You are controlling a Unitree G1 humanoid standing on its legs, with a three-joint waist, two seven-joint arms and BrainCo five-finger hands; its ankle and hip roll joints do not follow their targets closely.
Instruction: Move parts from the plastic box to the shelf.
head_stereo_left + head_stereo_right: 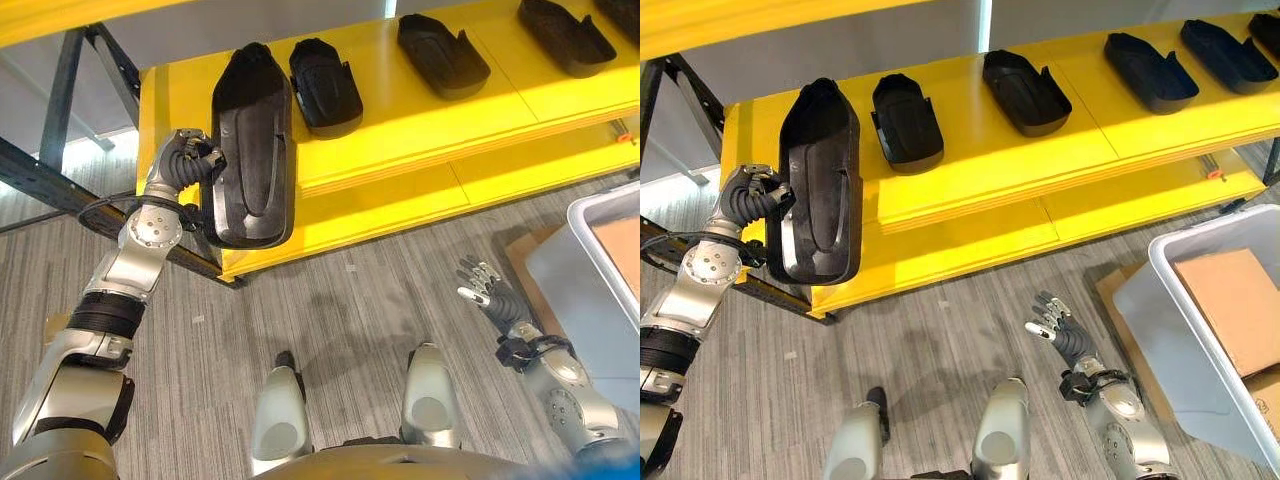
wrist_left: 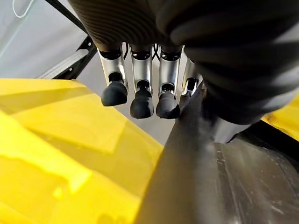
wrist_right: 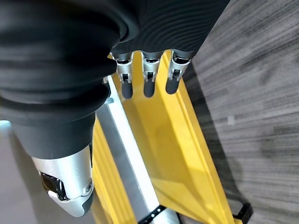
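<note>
step: I'm carrying the long black part (image 1: 250, 150) in the left hand (image 1: 188, 160) toward the yellow shelf (image 1: 420, 105); judging it's the placing stage.
where the part is: it's hanging upright over the shelf's left end, just beside the nearest of the black parts already lying in a row (image 1: 325, 88); not resting on the board yet.
doing it well: I'm thinking the empty left-end spot is the target; lay the part flat, parallel to its neighbour, and keep it clear of that one and of the shelf edge before letting go.
left hand: fingers are curling round the part's side edge, dark tips (image 2: 140, 105) showing past it in the wrist view; gripping it.
right hand (image 1: 1058, 325): hanging low over the floor, fingers spread straight, holding nothing.
plastic box (image 1: 1170, 300): sitting on the floor on my right, well apart from the shelf.
</note>
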